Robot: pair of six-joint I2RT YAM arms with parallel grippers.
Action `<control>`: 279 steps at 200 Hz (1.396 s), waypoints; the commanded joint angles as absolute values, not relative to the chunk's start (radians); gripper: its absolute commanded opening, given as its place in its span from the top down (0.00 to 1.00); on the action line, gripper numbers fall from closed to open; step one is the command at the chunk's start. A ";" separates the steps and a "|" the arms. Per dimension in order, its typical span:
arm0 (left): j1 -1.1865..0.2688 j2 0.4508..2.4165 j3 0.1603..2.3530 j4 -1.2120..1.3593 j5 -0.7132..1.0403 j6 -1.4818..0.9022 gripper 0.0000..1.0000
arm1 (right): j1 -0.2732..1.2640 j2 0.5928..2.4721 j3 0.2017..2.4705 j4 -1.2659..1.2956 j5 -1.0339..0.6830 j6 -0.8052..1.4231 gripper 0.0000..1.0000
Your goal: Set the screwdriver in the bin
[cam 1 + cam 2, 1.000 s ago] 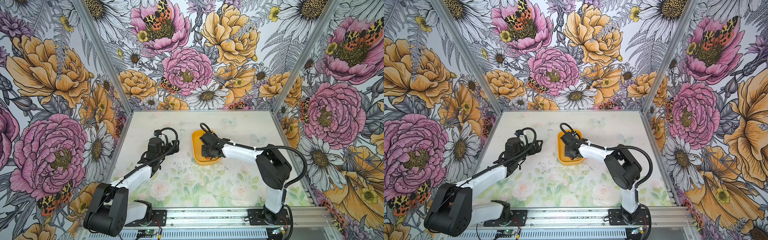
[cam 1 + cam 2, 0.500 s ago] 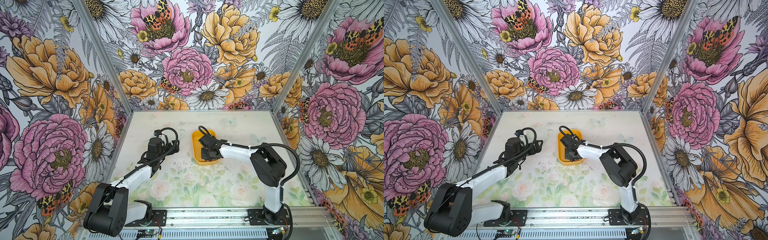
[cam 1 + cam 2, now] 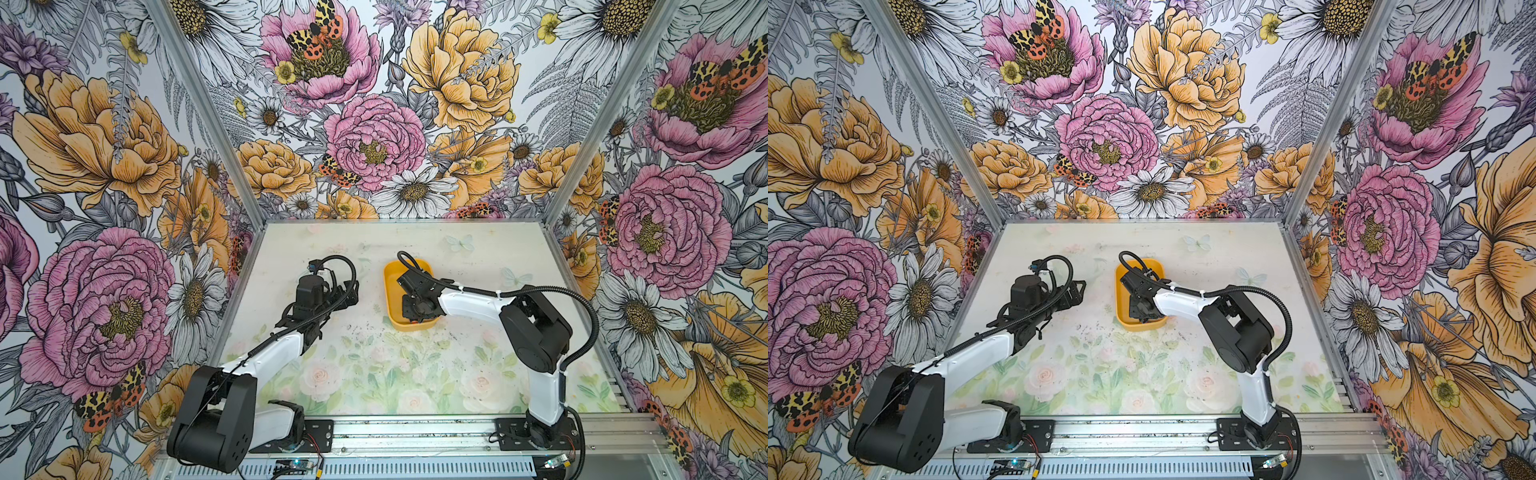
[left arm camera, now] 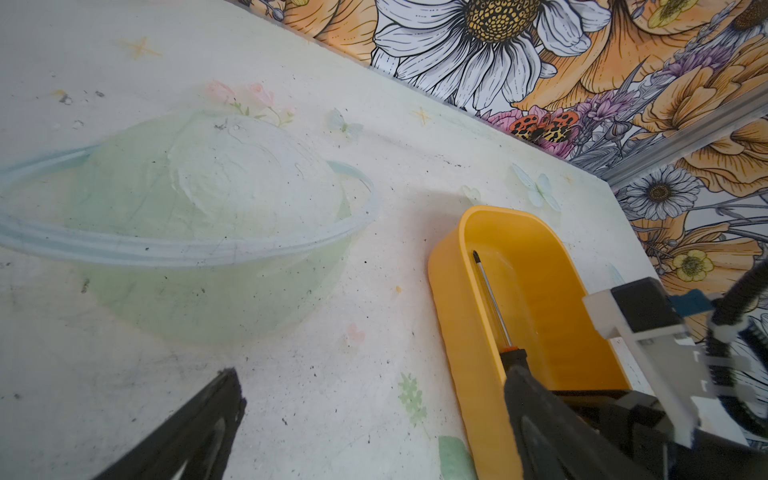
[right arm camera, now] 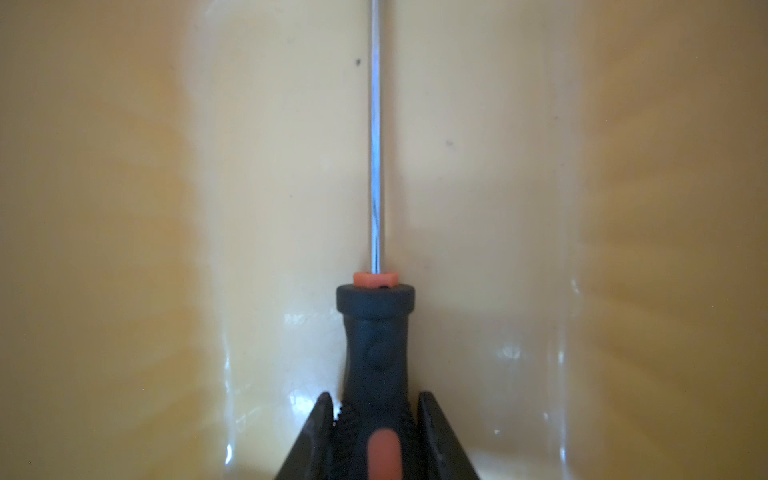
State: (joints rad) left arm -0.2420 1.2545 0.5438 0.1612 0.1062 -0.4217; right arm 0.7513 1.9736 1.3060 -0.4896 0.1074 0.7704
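The yellow bin (image 3: 390,291) (image 3: 1121,301) stands near the middle of the table. My right gripper (image 3: 415,311) (image 3: 1142,311) reaches down into it and hides the screwdriver in both top views. In the right wrist view the gripper (image 5: 376,399) is shut on the screwdriver's black and orange handle (image 5: 376,332), and the thin shaft runs along the bin floor (image 5: 540,208). The left wrist view shows the screwdriver (image 4: 491,300) lying low inside the bin (image 4: 457,316). My left gripper (image 3: 347,291) (image 3: 1077,289) (image 4: 374,374) is open with nothing in it, over the table just left of the bin.
Flowered walls (image 3: 374,137) close the table at the back and both sides. A metal rail (image 3: 415,432) with both arm bases runs along the front. A pale green ringed planet (image 4: 199,216) is printed on the table surface, which carries small dark specks.
The right arm's elbow has shifted slightly left while its gripper stays in the bin with the screwdriver. The left arm has not moved.
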 commanded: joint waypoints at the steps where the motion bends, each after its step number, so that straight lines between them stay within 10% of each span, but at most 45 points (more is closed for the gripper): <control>1: -0.250 1.261 0.525 0.182 0.114 -0.440 0.01 | 0.745 1.987 1.330 -0.491 0.098 0.778 0.72; 102: -0.252 1.261 0.525 0.182 0.111 -0.439 0.01 | 0.746 1.916 1.337 -0.522 0.127 0.749 0.24; 279: -0.204 1.241 0.646 0.084 0.093 -0.320 0.01 | 0.532 1.600 1.270 -0.660 -0.113 0.010 0.17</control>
